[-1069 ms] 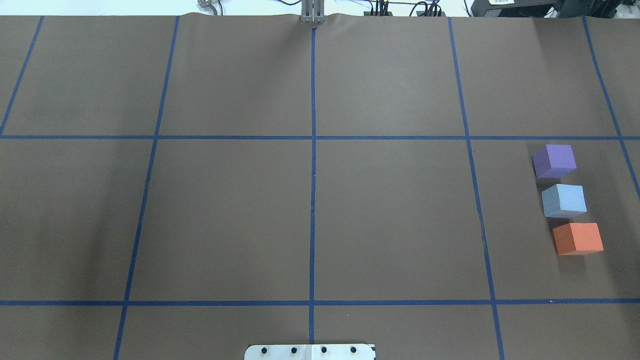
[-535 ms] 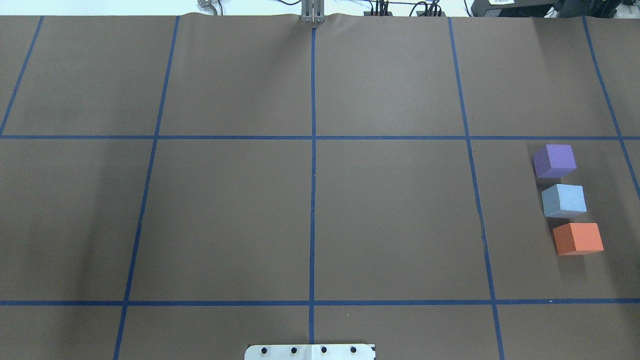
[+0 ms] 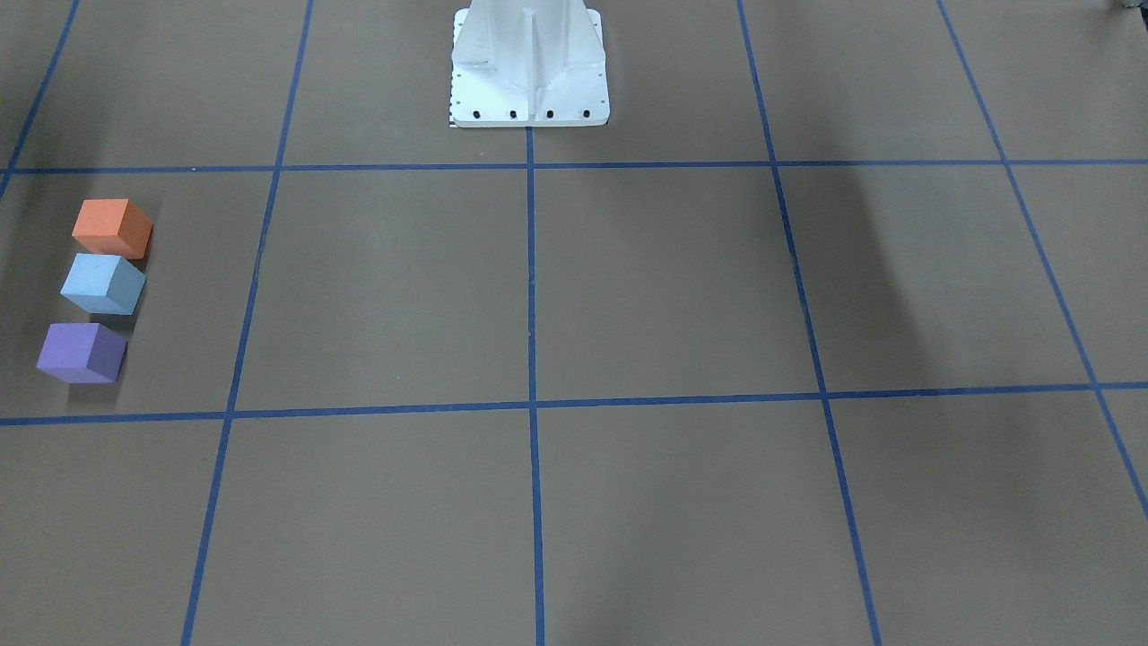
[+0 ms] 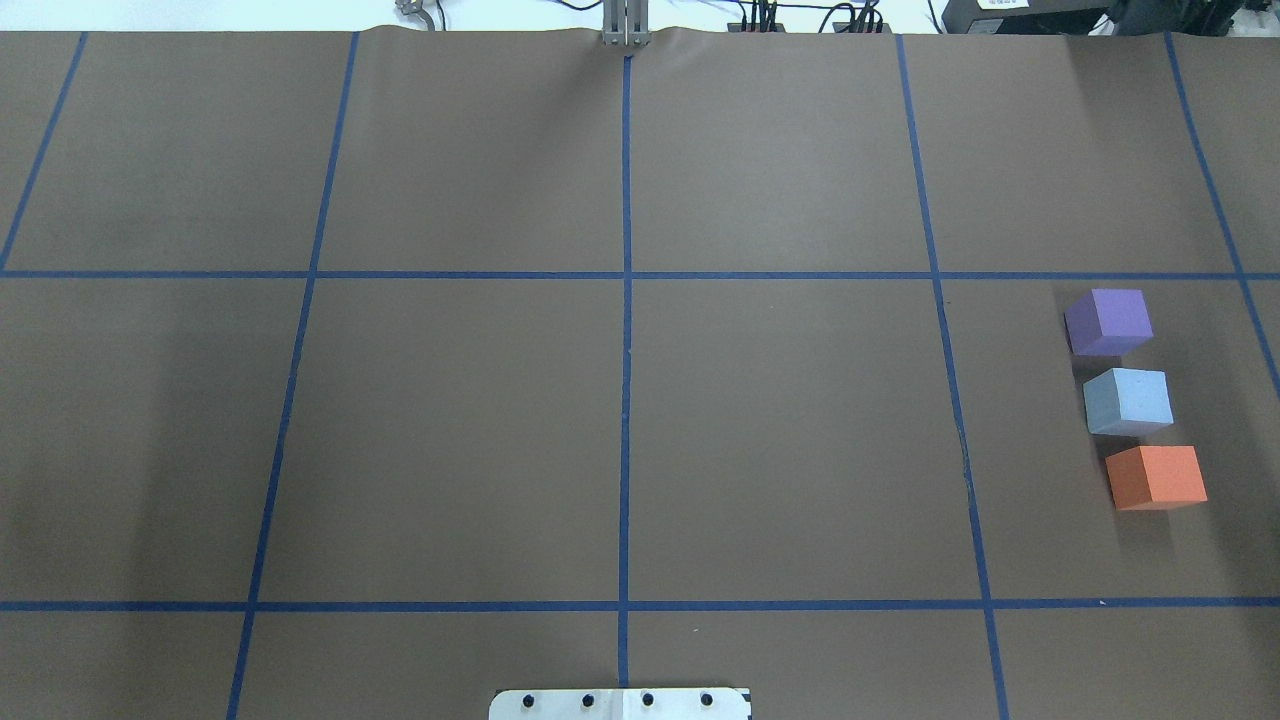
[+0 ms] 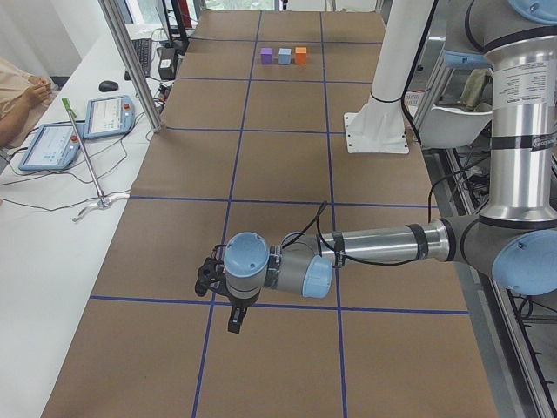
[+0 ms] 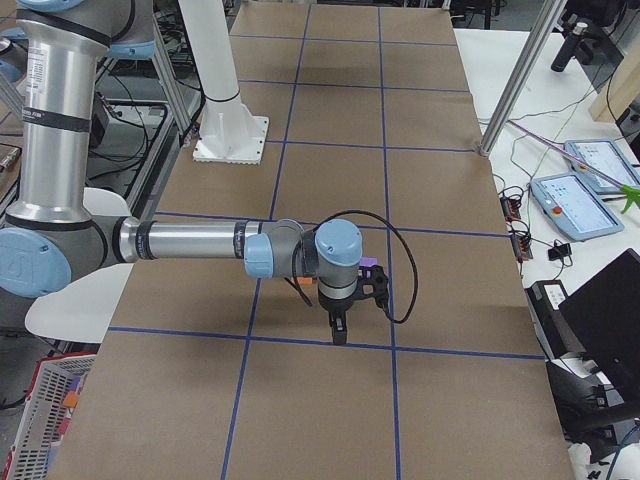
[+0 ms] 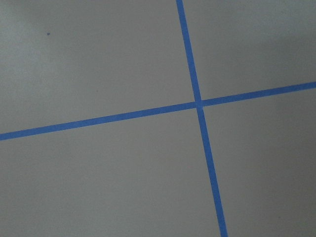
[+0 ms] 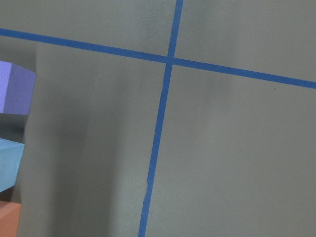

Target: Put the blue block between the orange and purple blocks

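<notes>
The blue block (image 4: 1128,401) sits on the brown table between the purple block (image 4: 1108,321) and the orange block (image 4: 1157,477), in a tight row at the right side. The front-facing view shows the same row: orange (image 3: 111,228), blue (image 3: 102,283), purple (image 3: 81,353). The right wrist view catches their edges: purple (image 8: 15,88), blue (image 8: 10,163). The right gripper (image 6: 338,328) hangs above the table close to the row; the left gripper (image 5: 235,320) is far from it. I cannot tell whether either is open or shut.
Blue tape lines (image 4: 625,400) divide the table into squares. A white post stands at the table's near edge. Operator desks with tablets (image 5: 109,116) and metal posts (image 6: 520,70) line the far side.
</notes>
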`<state>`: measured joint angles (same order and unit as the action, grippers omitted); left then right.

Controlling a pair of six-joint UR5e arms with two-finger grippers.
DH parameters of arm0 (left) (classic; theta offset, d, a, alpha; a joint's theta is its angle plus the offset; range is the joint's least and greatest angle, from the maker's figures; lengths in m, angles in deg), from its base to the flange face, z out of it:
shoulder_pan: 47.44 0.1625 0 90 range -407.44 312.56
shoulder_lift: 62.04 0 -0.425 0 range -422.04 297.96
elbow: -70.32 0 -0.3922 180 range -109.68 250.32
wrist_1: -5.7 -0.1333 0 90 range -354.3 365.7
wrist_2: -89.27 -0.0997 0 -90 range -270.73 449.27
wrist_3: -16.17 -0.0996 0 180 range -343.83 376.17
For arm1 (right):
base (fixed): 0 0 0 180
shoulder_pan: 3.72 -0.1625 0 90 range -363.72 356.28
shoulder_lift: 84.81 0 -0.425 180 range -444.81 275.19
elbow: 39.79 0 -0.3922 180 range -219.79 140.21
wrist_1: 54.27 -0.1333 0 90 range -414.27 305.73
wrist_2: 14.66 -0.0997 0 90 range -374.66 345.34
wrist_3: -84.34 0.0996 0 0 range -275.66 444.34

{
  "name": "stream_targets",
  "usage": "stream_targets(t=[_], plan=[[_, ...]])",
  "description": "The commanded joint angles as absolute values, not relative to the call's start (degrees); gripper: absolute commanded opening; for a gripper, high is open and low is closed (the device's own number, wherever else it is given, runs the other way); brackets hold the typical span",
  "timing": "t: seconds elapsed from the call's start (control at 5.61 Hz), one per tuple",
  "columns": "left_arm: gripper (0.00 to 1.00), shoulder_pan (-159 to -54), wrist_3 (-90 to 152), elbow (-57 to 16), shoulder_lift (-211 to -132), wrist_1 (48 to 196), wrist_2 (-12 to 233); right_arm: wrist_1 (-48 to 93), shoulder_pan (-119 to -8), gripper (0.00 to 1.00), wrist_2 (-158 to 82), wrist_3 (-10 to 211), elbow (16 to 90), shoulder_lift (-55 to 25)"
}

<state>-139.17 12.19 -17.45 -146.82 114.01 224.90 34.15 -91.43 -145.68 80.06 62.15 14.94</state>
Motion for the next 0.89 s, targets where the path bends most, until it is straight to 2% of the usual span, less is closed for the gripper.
stream_targets(t=[0.0,0.71], plan=[[1.00,-139.19,12.21,-17.22,-146.50,114.59,224.88,34.14,-91.43,1.00,-145.71,80.03,62.07,14.95],[1.00,-139.11,12.30,-17.04,-145.97,114.24,224.53,33.35,-91.34,1.00,-145.88,80.03,61.63,14.95]])
